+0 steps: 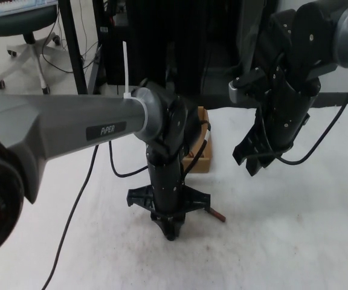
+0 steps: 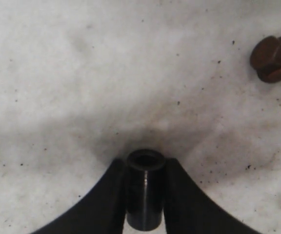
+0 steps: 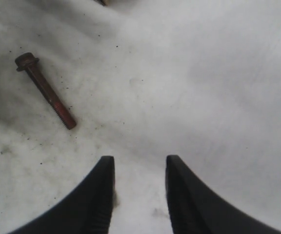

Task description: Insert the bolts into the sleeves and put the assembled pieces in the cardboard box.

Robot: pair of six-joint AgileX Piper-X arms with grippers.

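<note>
Left hand (image 2: 146, 168) pointing straight down, clamped around sleeve (image 2: 144, 200), right hand (image 3: 139, 163) held higher, splayed, empty

On the worktop (image 1: 295, 241), the left gripper (image 1: 170, 228) stands near the middle, pointing down, with the sleeve (image 2: 144, 192) clamped between its fingers, and the bolt (image 1: 217, 214) lies flat on the worktop just to its right. The cardboard box (image 1: 200, 158) sits behind the left gripper, farther from the arms' bases and partly hidden by that arm. The right gripper (image 3: 139, 163) hangs above the worktop to the right of the box, fingers spread apart, with the bolt lying ahead of it and off to one side, well apart.
</note>
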